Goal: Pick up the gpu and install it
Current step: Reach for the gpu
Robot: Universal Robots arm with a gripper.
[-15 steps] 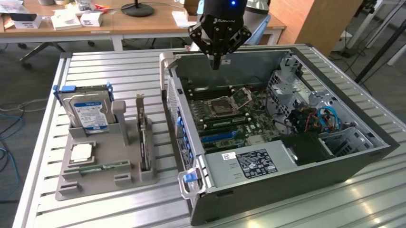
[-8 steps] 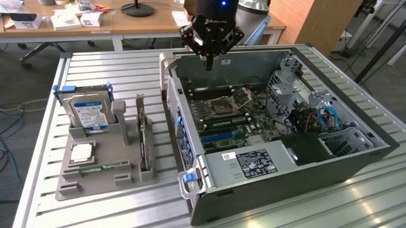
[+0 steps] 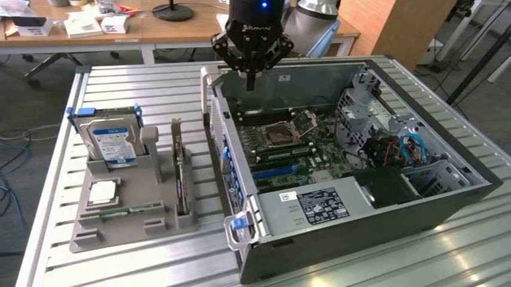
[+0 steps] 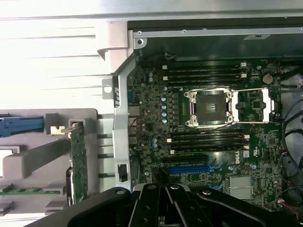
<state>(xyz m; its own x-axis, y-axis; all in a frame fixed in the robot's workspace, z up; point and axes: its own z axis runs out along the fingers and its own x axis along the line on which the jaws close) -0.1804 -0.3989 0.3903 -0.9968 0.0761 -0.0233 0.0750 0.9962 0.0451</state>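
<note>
Gripper (image 3: 251,84): black fingers pressed together with nothing between them; it hangs above the open computer case, over the far end of the motherboard. In the wrist view its dark body (image 4: 165,208) sits over the board's blue slot area.
Table (image 3: 128,84): slatted metal top carrying the case and a grey holder side by side.
Computer case (image 3: 359,239): lying on its side with the side panel off and the inside facing up, on the exterior view's right.
Motherboard (image 3: 276,149): green, flat on the case floor, with an open processor socket (image 4: 210,108) between rows of dark memory slots.
Grey holder (image 3: 119,224): moulded tray on the exterior view's left, just beside the case.
Power supply (image 3: 315,206): silver box with a black label, at the near end of the case.
Hard drive (image 3: 112,140): blue-labelled, standing upright at the holder's far end.
Gpu (image 3: 181,179): standing on its long edge in the holder slot nearest the case, metal bracket at the far end; well apart from the gripper and untouched. The wrist view shows it as a thin green edge (image 4: 78,163).
Memory stick (image 3: 128,210): narrow, green, lying in the holder.
Processor chip (image 3: 104,192): small silver square, lying flat in the holder in front of the hard drive.
</note>
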